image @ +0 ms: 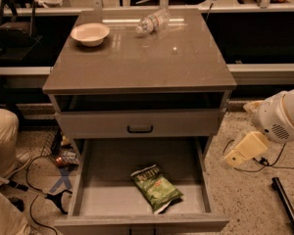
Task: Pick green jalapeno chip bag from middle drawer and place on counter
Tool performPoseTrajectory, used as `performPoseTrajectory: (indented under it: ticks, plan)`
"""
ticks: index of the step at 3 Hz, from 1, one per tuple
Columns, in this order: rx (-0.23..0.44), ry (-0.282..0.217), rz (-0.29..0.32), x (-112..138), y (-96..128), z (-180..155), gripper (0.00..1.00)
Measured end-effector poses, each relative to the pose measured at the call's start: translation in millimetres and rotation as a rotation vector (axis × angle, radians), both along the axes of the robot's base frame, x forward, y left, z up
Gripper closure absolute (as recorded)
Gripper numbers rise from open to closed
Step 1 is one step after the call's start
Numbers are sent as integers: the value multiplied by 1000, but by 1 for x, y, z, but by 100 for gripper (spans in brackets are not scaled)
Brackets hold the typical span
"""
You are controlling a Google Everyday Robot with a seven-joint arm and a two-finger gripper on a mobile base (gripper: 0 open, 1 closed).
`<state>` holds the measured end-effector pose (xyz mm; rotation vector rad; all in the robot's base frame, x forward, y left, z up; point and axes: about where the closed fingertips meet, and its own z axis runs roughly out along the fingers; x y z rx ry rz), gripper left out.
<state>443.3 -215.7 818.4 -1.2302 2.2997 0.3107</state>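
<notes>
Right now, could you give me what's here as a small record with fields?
Drawer: middle drawer, pulled open.
Bag: green jalapeno chip bag lies flat on the drawer floor, near the front.
Counter: counter holds a bowl and a water bottle on its side.
Gripper: gripper outside the drawer, to its right, not touching the bag.

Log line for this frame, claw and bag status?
phase: pre-grasp | claw: right of middle drawer, outside it | green jalapeno chip bag: lying on drawer floor, untouched | counter: no bag yet
</notes>
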Motion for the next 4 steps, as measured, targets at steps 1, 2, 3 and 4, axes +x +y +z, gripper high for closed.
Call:
performPoseTrajectory:
  ticks: [1, 2, 3, 4]
  plan:
    - [0, 0, 0, 0, 0, 0, 0]
    - [53, 66, -4, 6, 10, -49, 0]
    - [113, 139, -3, 16, 36, -125, 0]
    - [189, 189, -15, 27, 65, -194, 0]
